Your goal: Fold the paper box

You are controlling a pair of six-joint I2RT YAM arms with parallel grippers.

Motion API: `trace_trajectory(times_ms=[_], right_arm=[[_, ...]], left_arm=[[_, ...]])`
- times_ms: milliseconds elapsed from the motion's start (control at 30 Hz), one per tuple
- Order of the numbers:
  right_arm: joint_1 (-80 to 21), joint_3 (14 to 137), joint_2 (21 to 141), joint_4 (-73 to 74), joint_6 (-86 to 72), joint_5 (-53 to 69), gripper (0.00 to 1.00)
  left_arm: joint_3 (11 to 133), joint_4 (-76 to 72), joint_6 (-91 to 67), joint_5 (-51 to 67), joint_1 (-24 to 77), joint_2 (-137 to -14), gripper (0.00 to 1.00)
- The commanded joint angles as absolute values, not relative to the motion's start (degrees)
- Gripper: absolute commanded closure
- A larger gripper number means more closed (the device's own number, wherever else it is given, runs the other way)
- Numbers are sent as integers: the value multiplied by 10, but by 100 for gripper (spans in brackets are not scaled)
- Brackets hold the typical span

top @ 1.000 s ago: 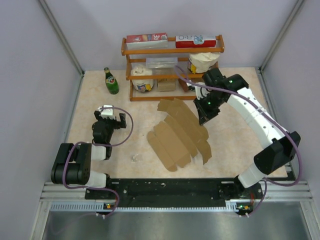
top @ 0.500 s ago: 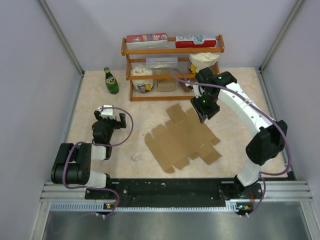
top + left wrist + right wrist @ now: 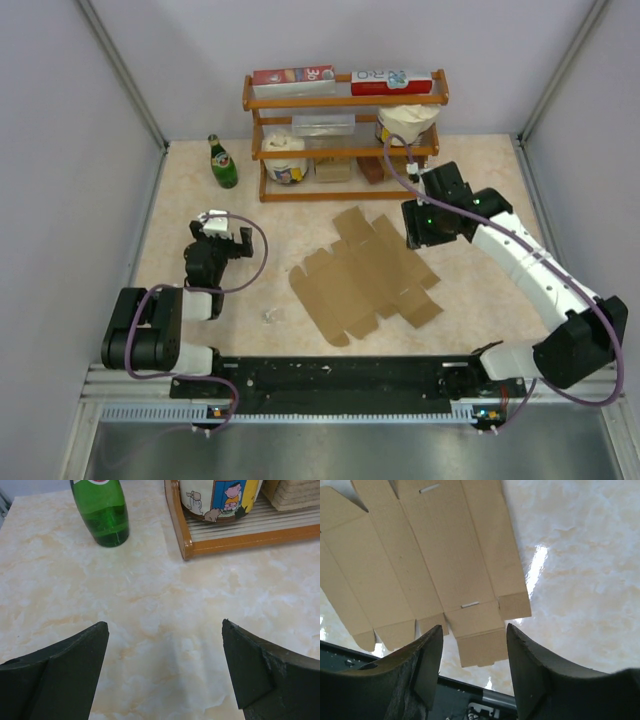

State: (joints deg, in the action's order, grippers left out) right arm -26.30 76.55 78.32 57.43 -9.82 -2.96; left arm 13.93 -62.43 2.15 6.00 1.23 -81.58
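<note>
While the paper box point(image 3: 365, 277) lies as an unfolded flat sheet at the centre of the overhead frame, flaps out on the marbled counter point(image 3: 480, 290), neither hand grips it. Right hand point(image 3: 418, 228) hangs at the sheet's upper right edge, fingers spread, nothing between them; its wrist view shows the cardboard flat below. Left hand point(image 3: 222, 238) sits at middle left, well apart from the sheet, fingers spread wide over bare counter, facing a green bottle point(image 3: 102, 512) and a wooden rack point(image 3: 225, 542).

Marbled table point(image 3: 480, 290) (paper box point(image 3: 360, 275), bottle point(image 3: 222, 163), rack point(image 3: 340, 101))
</note>
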Motion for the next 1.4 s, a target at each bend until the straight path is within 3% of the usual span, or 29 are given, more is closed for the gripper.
trace_trajectory(times_ms=[0, 100, 200, 367, 533, 867, 1367], right_arm=[[-250, 678, 732, 431, -152, 37, 46], [-247, 639, 715, 393, -163, 59, 46], [-247, 607, 710, 365, -170, 82, 46], [-237, 567, 694, 336, -181, 104, 47], [-228, 533, 672, 313, -186, 140, 46], [-219, 511, 662, 300, -176, 162, 46], [-214, 499, 649, 291, -174, 174, 46]], left_arm=[[179, -525, 74, 81, 43, -743, 1], [252, -375, 54, 54, 76, -682, 1], [272, -343, 3, 107, 76, -647, 1], [343, -266, -67, 308, 76, -697, 1], [456, -179, -82, 539, 87, -854, 1], [556, -32, -12, 469, 172, -988, 1], [570, 40, -15, 417, 199, -1033, 2]])
